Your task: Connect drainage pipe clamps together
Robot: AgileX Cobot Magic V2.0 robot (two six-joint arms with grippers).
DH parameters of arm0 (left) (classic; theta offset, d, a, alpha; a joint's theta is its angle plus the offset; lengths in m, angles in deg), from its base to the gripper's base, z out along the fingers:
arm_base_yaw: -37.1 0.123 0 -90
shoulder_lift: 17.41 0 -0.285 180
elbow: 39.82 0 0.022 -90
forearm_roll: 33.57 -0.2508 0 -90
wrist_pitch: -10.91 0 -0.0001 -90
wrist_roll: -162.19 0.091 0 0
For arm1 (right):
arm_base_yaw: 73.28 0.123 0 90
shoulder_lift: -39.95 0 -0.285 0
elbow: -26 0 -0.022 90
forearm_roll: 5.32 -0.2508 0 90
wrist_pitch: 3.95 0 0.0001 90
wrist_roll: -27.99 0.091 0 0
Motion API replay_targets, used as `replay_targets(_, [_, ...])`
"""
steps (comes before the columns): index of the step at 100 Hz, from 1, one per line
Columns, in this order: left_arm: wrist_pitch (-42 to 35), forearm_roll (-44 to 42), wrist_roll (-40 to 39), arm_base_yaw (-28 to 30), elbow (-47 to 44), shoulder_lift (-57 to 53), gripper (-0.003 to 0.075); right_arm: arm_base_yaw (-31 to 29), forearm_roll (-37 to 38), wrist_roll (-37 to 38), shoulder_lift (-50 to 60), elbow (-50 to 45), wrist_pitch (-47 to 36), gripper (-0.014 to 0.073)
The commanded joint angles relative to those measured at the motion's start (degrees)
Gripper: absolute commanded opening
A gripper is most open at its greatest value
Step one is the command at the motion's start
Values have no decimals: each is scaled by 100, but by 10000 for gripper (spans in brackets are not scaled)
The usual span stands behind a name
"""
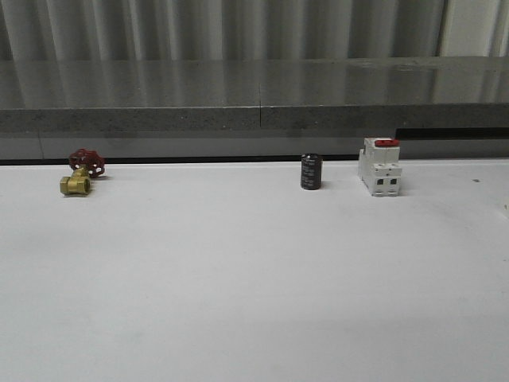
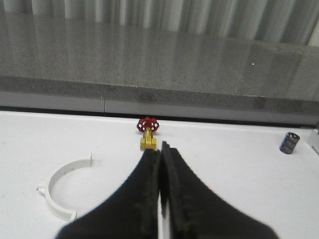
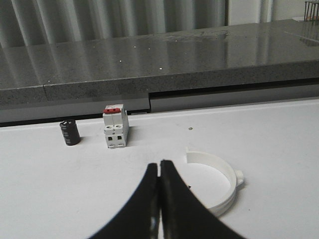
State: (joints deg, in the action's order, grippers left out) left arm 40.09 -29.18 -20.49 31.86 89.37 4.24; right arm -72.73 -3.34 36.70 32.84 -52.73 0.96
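Observation:
One white half-ring drainage pipe clamp [image 2: 59, 189] lies flat on the white table in the left wrist view, off to one side of my left gripper [image 2: 160, 148], which is shut with nothing between its black fingers. The other white clamp half [image 3: 223, 181] lies on the table in the right wrist view, close beside my right gripper [image 3: 159, 166], partly hidden behind one finger. That gripper is shut and empty too. Both grippers hang above the table, apart from the clamps.
A brass valve with a red handwheel [image 1: 82, 172] [image 2: 148, 133] stands at the back left. A small black cylinder [image 1: 311, 172] [image 3: 70, 132] and a white switch block with a red top [image 1: 379, 167] [image 3: 115, 127] stand at the back right. A grey ledge [image 1: 254, 103] borders the table's far edge.

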Motion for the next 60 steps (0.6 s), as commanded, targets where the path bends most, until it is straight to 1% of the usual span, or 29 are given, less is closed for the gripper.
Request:
replay_targets(1, [473, 118, -1, 20, 813, 612, -21, 0, 10, -45, 96, 91, -492, -67])
replay_targets(9, [1022, 118, -1, 20, 1286, 989, -21, 0, 10, -45, 96, 91, -492, -67])
replay_targets(19, [1368, 118, -1, 20, 1578, 1352, -21, 0, 10, -45, 96, 91, -492, -67])
replay_targets(27, [1400, 118, -1, 20, 1608, 1543, -21, 0, 10, -45, 96, 91, -492, -67])
replay_targets(38, [1642, 118, -1, 20, 1608, 1725, -21, 0, 10, -45, 96, 91, -492, -67])
replay_targets(53, [1682, 24, -1, 20, 1608, 1897, -20, 0, 10, -45, 96, 91, -492, -67])
replay_targets(60, [1696, -1, -1, 20, 1608, 1933, -3, 0, 10, -45, 96, 91, -492, -67])
